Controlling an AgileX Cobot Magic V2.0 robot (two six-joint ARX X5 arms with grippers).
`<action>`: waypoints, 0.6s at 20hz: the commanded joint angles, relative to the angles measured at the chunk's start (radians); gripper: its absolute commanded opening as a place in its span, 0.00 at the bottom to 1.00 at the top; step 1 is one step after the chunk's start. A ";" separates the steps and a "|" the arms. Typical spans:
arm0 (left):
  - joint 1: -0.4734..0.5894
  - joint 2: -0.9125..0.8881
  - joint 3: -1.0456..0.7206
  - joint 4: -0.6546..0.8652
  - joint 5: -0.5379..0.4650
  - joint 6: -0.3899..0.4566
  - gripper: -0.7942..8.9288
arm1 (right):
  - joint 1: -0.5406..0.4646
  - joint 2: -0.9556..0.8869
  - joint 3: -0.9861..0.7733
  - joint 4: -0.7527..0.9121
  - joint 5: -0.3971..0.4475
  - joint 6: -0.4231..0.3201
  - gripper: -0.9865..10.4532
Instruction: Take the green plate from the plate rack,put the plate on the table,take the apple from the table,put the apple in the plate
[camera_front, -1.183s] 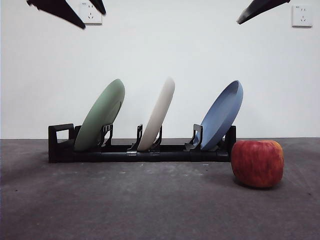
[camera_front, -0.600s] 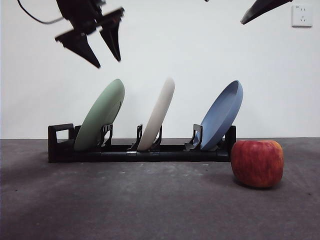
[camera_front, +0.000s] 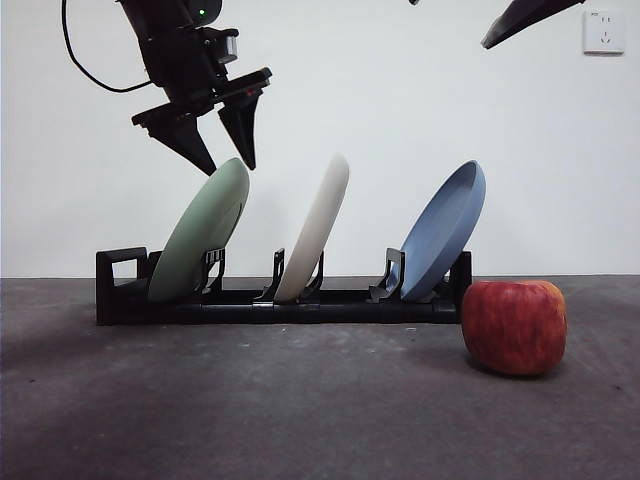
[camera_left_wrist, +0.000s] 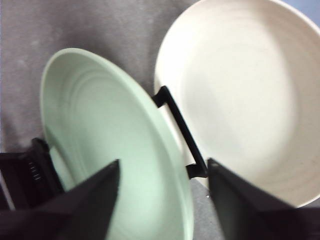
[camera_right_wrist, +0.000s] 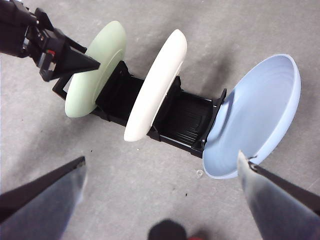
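green plate (camera_front: 203, 238) is leaning in the end slot of the plate rack (camera_front: 270, 300), its top rim sitting right under the left gripper (camera_front: 226, 158), whose jaws are gaping open astride that edge. right gripper (camera_right_wrist: 160, 200) is waiting open, farther off.

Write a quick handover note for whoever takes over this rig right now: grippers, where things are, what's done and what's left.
Left gripper: open, fingers astride the top rim of the green plate, not closed on it.
Right gripper: open, waiting high, holding nothing.
Green plate: in the end slot of the plate rack, beside the cream plate and blue plate.
Apple: on the table, beside the rack's blue-plate end.
Done: nothing placed.
Left: grasp plate, lift out, set down, put apple on it.
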 joint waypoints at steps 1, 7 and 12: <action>-0.002 0.008 0.002 -0.007 0.000 0.004 0.13 | 0.001 0.010 0.003 0.005 0.005 0.000 0.53; -0.010 0.006 0.002 -0.012 0.000 0.003 0.07 | 0.001 0.010 0.003 0.005 0.005 0.001 0.52; -0.033 -0.014 0.079 -0.042 0.008 0.000 0.07 | 0.001 0.010 0.003 0.006 0.005 0.020 0.52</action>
